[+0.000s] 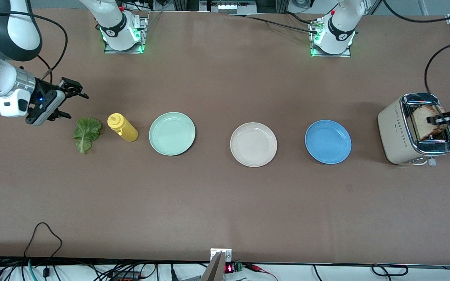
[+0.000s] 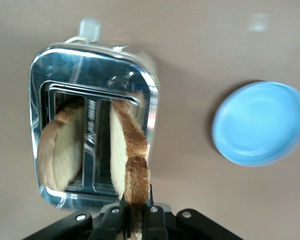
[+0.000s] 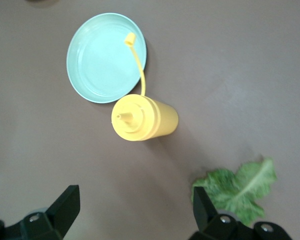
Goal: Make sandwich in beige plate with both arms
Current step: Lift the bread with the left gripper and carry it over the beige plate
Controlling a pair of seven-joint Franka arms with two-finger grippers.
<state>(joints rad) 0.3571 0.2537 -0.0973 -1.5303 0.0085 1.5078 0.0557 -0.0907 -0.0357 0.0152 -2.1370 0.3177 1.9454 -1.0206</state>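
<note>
Toast slice in toaster, pinched by left gripper; right gripper wide above lettuce.

1. The beige plate is round and shallow with a raised rim, sits flat on the table and holds nothing; it lies between two other plates, the mint-green at its 9 o'clock, the blue at its 3 o'clock in the front view.
2. One toasted bread slice (light brown crust, pale face) stands on edge above the toaster slot, pinched at its crust.
3. A second slice stands in the neighbouring slot.
4. The crinkly green lettuce leaf lies flat toward the right arm's end of the table.
</note>
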